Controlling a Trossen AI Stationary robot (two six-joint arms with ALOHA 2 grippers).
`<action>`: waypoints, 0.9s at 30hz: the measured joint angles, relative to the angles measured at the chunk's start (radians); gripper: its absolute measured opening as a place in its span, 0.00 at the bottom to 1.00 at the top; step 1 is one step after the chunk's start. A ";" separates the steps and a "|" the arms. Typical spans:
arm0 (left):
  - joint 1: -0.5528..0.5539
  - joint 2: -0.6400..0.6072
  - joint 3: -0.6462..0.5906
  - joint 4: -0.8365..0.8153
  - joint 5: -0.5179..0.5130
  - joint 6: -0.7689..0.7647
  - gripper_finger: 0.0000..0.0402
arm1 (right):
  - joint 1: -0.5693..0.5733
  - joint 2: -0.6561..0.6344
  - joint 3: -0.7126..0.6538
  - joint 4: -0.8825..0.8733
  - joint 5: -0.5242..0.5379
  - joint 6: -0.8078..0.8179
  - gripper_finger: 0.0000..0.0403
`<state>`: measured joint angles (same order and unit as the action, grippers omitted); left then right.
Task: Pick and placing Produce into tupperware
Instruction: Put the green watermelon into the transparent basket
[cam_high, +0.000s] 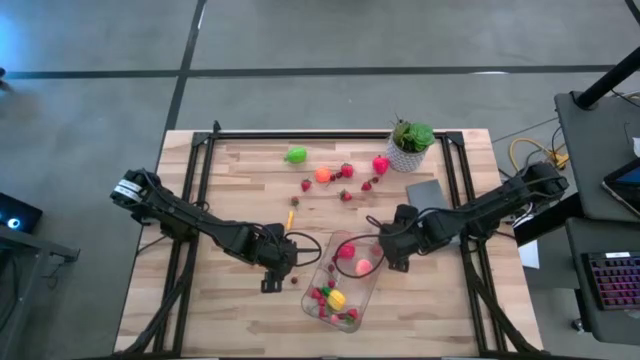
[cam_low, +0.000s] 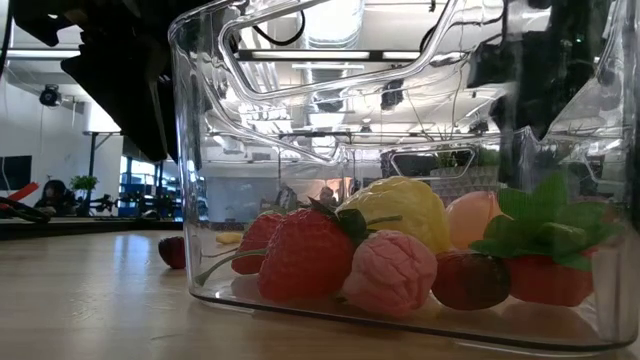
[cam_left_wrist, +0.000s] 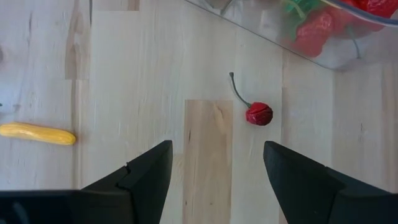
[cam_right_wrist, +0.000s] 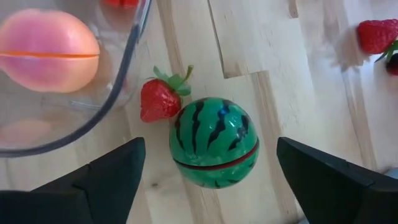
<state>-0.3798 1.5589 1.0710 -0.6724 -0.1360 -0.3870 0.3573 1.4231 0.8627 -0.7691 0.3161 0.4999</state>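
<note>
Left hand (cam_left_wrist: 214, 168) open and empty, low over the bench (cam_high: 240, 190) beside a stemmed cherry (cam_left_wrist: 257, 114). Clear tupperware (cam_high: 368, 292) in the middle (berries, a yellow piece inside). Right hand (cam_right_wrist: 208, 180) spread wide, empty, around a watermelon (cam_right_wrist: 213, 141) touching a strawberry (cam_right_wrist: 158, 99).

One tupperware (cam_high: 345, 280) is sitting on the counter (cam_high: 230, 300). Inside it, the low view is showing one yellow fruit (cam_low: 395, 205), one pink raspberry (cam_low: 390, 272) and one peach (cam_low: 472, 218) among several red berries too crowded to count. Outside it, one watermelon (cam_right_wrist: 214, 142), one cherry (cam_left_wrist: 259, 114), one yellow piece (cam_left_wrist: 37, 133), one light green piece (cam_high: 296, 155), one orange piece (cam_high: 322, 175) and about nine small red berries (cam_high: 306, 185) are lying loose. One potted plant (cam_high: 410, 145) and one grey slab (cam_high: 428, 192) are standing by.
</note>
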 joint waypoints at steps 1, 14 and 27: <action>0.000 0.000 0.000 0.000 0.000 0.000 0.59 | 0.000 0.000 0.000 0.002 0.000 0.000 0.91; 0.000 0.000 -0.001 0.001 0.000 0.000 0.59 | -0.005 0.006 -0.037 0.041 -0.108 -0.152 0.96; 0.000 0.000 -0.014 0.008 0.002 0.000 0.59 | -0.103 0.006 -0.084 0.109 -0.116 -0.278 0.96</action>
<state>-0.3798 1.5593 1.0573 -0.6640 -0.1341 -0.3875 0.2546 1.4292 0.7790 -0.6599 0.2001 0.2219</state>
